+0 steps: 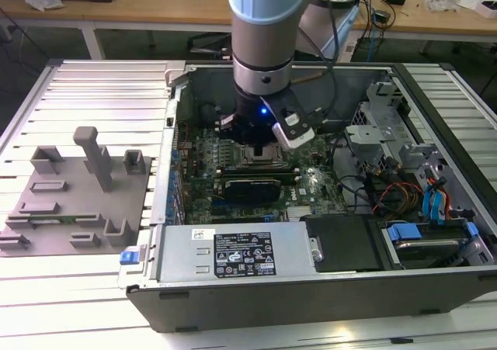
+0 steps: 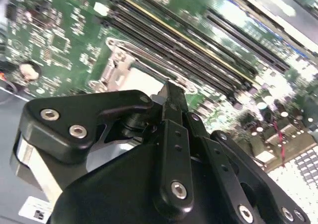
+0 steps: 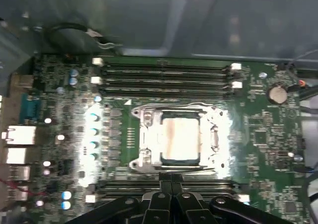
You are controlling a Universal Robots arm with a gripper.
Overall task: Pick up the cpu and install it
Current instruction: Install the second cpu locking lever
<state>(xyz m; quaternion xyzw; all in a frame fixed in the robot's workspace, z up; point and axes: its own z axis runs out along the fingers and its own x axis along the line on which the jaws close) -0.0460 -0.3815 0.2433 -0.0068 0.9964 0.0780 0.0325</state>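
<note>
The cpu (image 3: 180,139), a pale silvery square, lies flat inside the bright metal socket frame (image 3: 144,139) on the green motherboard (image 3: 263,134) in the first wrist view. My gripper (image 3: 171,178) hovers just beside the socket's edge with its two black fingers (image 3: 164,184) pressed together and nothing between them. In the second wrist view the gripper (image 2: 171,91) ends over the socket's metal rim (image 2: 117,60). In the exterior view the gripper (image 1: 260,142) hangs inside the open computer case, directly above the socket (image 1: 262,160).
Rows of memory slots (image 3: 164,77) run along both sides of the socket. A long silver box (image 1: 233,253) with a label sits at the case's front. Drive bays and cables (image 1: 404,187) fill the exterior view's right. A grey moulded tray (image 1: 74,202) lies outside the case.
</note>
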